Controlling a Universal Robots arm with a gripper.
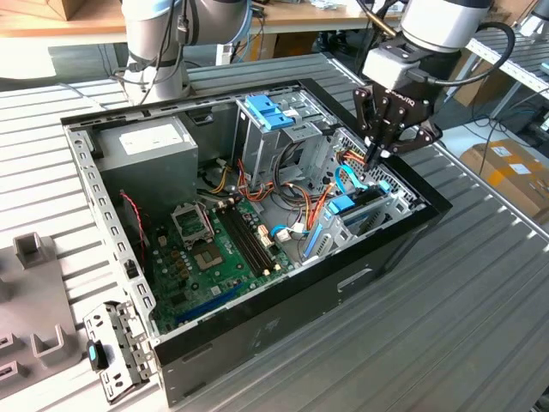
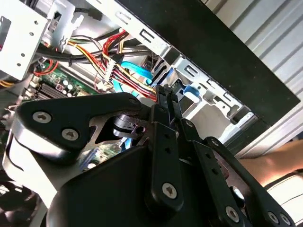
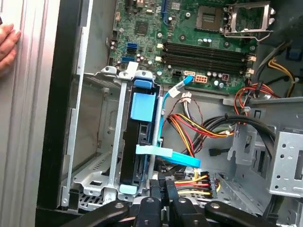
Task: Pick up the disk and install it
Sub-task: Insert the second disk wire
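The disk (image 3: 129, 156) stands on edge in the grey drive bay (image 3: 90, 142) at the corner of the open computer case (image 1: 283, 296). Its dark body sits in a light-blue carrier frame (image 3: 142, 106), and a light-blue flat cable (image 3: 165, 153) crosses it. In the exterior view the disk (image 1: 345, 204) is at the case's right end, just below my gripper (image 1: 375, 159). In both wrist views my gripper (image 3: 163, 185) (image 2: 168, 94) hangs over the end of the bay beside the disk, its black fingers nearly closed with a small gap between them.
A bundle of red, yellow and black wires (image 3: 189, 182) lies right by the fingertips. The motherboard (image 1: 214, 249), power supply (image 1: 150, 142) and a grey cage with a blue latch (image 1: 270, 112) sit in the case. A person's hand (image 3: 7, 42) rests outside the case wall. A second arm's base (image 1: 159, 51) stands behind.
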